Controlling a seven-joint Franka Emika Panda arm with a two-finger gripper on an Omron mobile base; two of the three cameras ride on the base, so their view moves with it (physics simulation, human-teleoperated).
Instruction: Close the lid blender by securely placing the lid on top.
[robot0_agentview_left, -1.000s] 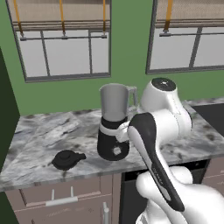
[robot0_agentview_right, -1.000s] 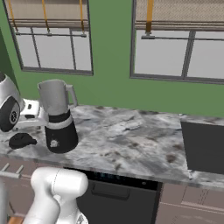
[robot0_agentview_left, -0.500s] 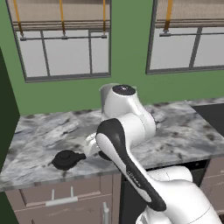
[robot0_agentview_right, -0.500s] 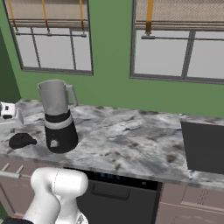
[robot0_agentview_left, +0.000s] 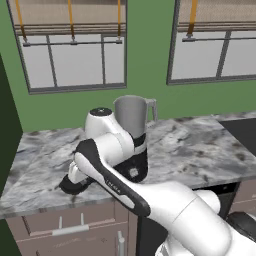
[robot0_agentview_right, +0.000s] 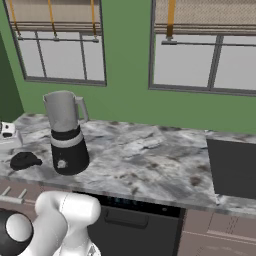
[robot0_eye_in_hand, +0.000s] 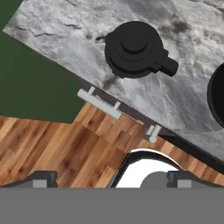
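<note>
The lid, a flat round black cap with a raised knob and a side tab, lies on the marble counter left of the blender. It lies near the counter's front edge and is partly hidden by my arm. The blender stands upright, its grey jar open-topped on the black base. My gripper hovers above the lid, offset toward the counter's front edge. It is open, with nothing between the wide-apart fingertips.
The counter's front edge and a drawer handle run below the lid, with wood floor beyond. A dark cooktop sits at the counter's right end. A green wall with windows backs the counter.
My arm has swung from the right of the blender to its left and lowered, bringing the hand over the lid. Blender and lid have not moved.
</note>
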